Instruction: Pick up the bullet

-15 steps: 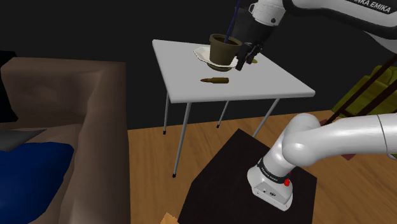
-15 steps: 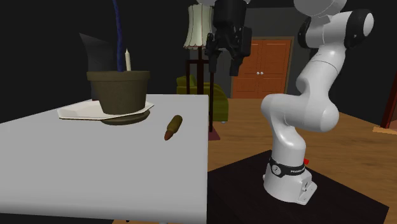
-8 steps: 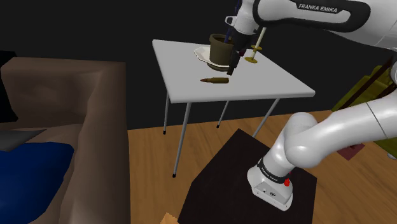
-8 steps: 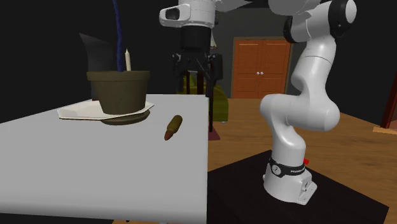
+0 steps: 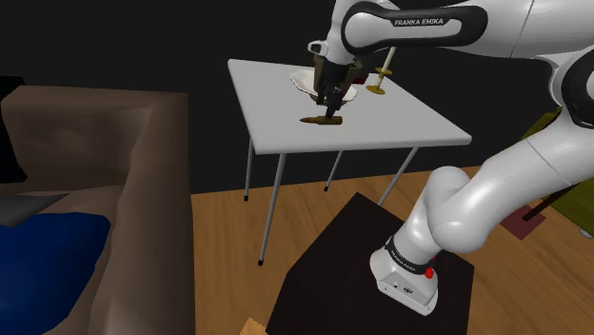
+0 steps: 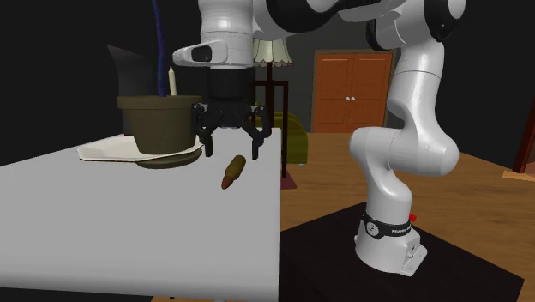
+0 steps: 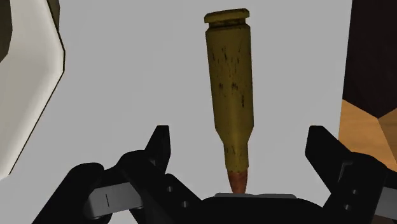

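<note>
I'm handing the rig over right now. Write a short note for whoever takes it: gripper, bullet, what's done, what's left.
Gripper: open, low over the bullet, one finger on each side, not touching it.
Bullet: lying flat on the white table, close to the pot that stands on a plate.
Done: approach and lining up over the bullet.
Left: probably lower a little, close on the bullet's body, then lift. Nothing is held yet.
</note>
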`<action>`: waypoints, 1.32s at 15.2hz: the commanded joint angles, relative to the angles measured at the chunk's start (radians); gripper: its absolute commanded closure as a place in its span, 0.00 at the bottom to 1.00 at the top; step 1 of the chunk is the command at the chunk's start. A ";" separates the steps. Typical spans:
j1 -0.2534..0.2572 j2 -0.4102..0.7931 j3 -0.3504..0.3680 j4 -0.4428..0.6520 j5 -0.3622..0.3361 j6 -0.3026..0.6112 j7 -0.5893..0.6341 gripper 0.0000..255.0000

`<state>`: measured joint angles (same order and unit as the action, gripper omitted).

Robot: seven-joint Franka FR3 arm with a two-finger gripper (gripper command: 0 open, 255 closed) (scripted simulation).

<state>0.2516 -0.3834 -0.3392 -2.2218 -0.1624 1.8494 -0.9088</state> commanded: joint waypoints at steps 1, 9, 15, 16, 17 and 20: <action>0.002 0.005 -0.003 -0.022 -0.001 0.027 -0.008 0.00; 0.001 0.016 -0.009 -0.075 -0.003 0.090 -0.006 1.00; 0.001 0.017 -0.009 -0.074 -0.003 0.090 -0.006 1.00; 0.001 0.017 -0.009 -0.074 -0.003 0.090 -0.006 1.00; 0.001 0.017 -0.010 -0.075 -0.003 0.090 -0.007 1.00; 0.002 0.009 -0.005 -0.041 -0.002 0.049 -0.008 1.00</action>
<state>0.2521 -0.3757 -0.3458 -2.2755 -0.1658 1.9104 -0.9162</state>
